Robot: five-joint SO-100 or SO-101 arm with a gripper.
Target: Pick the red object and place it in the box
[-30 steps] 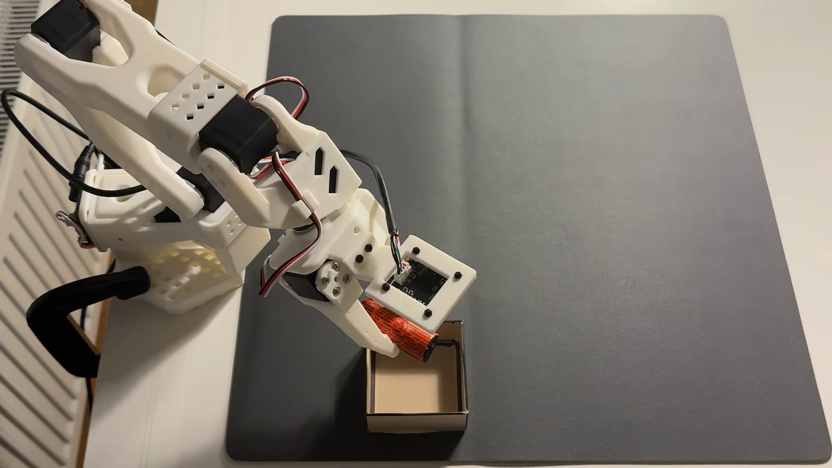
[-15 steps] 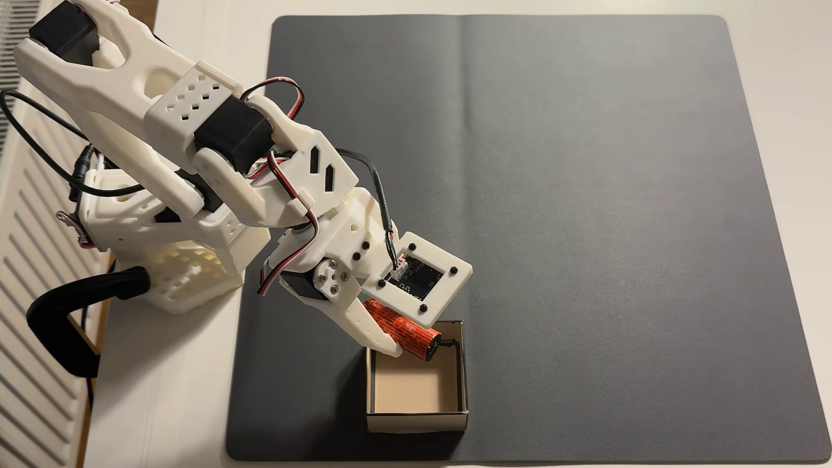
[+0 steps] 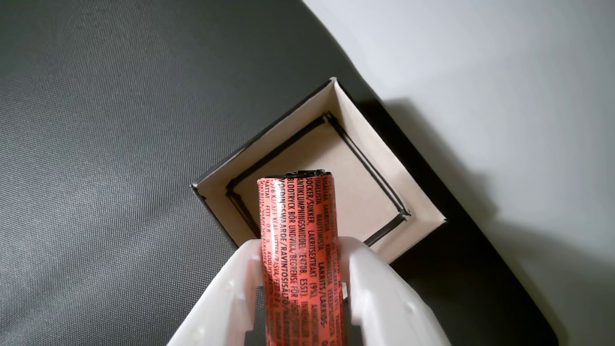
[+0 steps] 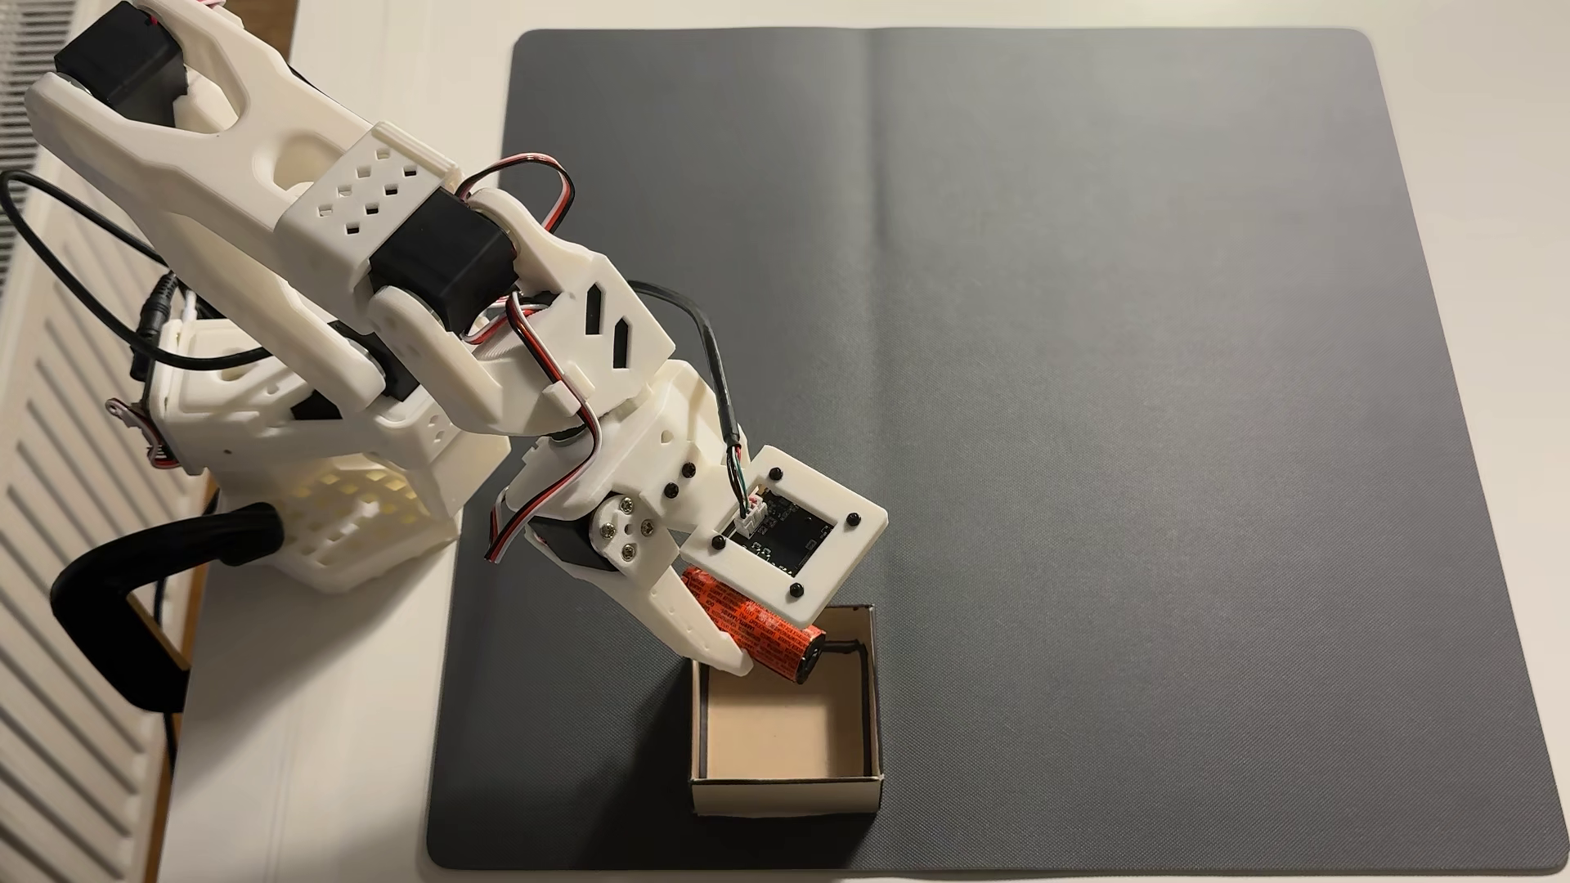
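Note:
The red object (image 3: 298, 230) is an orange-red cylinder with fine dark print and a black end. It sticks forward from between my white fingers (image 3: 375, 288), and my gripper (image 3: 300, 250) is shut on it. In the fixed view the red object (image 4: 769, 638) hangs tilted with its black end over the upper part of the box (image 4: 786, 794), and my gripper (image 4: 752, 658) holds it there above the rim. The box (image 3: 408, 235) is a topless cardboard square, beige inside with black-lined edges, and nothing lies in it.
A dark grey mat (image 4: 1104, 382) covers most of the white table (image 4: 323, 722); the box stands near its lower left edge. The arm's white base (image 4: 323, 475) and black cables (image 4: 127, 577) sit at the left beside a slatted white panel (image 4: 51, 594).
My gripper and the red object have hardly moved and are still over the box's upper part. The box has not moved.

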